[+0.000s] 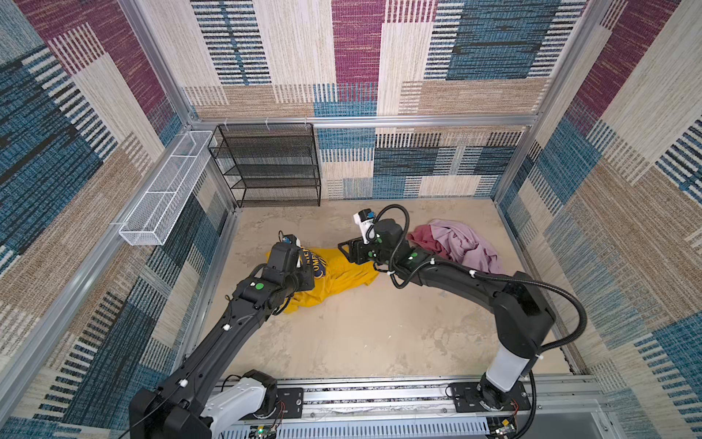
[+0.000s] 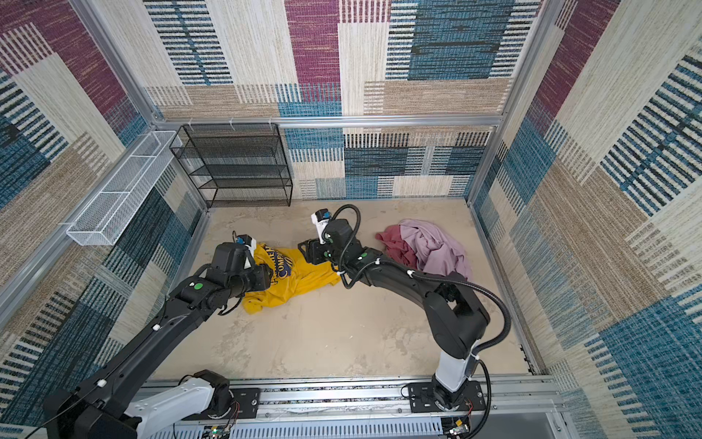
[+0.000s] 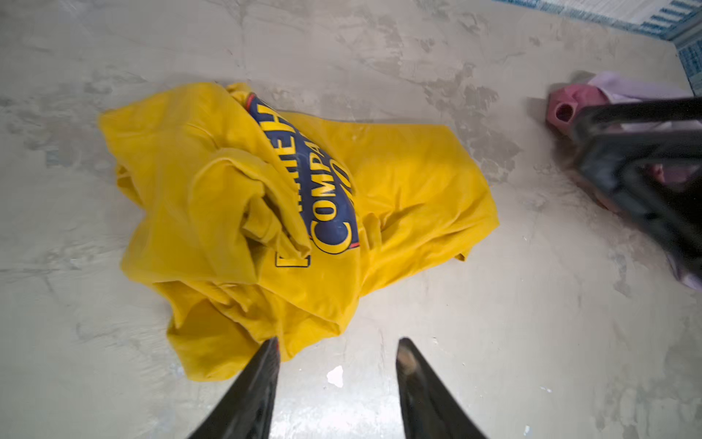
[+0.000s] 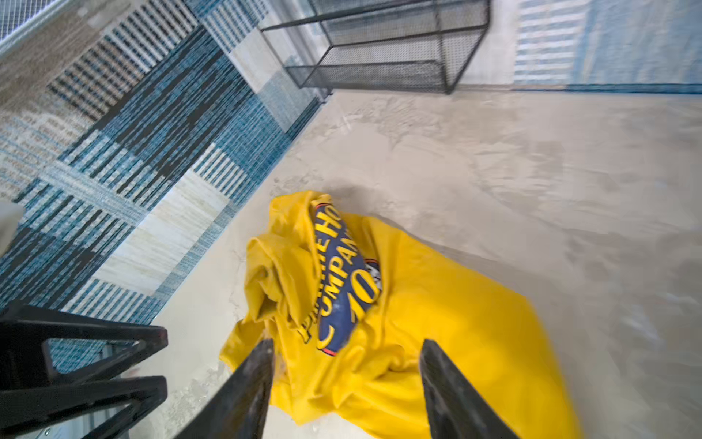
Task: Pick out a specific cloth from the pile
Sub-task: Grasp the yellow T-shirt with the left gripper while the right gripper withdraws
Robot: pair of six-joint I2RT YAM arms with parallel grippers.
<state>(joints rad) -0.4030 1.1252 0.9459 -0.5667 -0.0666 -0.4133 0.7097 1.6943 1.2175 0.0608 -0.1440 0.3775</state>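
Firstly, floor (image 1: 361,334): mottled beige, plaster-rough. Next, black mesh rack (image 1: 266,163): boxy, tiered, at the back wall. Then the cloth (image 1: 342,271): mustard yellow, soft, crumpled on the floor left of centre, navy lettering; well apart from the pile (image 1: 459,243), rumpled lilac-pink and rose-red. Lastly, left gripper (image 3: 340,342), right gripper (image 4: 348,344): tapered black jaws parted, holding nothing.

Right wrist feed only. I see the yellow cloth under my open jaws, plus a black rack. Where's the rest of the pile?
Observer: In both top views the pile, lilac-pink over rose-red, lies near the right wall, beyond the right arm from the cloth.
Operator: Touching the yellow?
Observer: No. The left wrist view shows bare tabletop between them.
Operator: Left gripper?
Observer: The left gripper is open and empty, at the cloth's edge.
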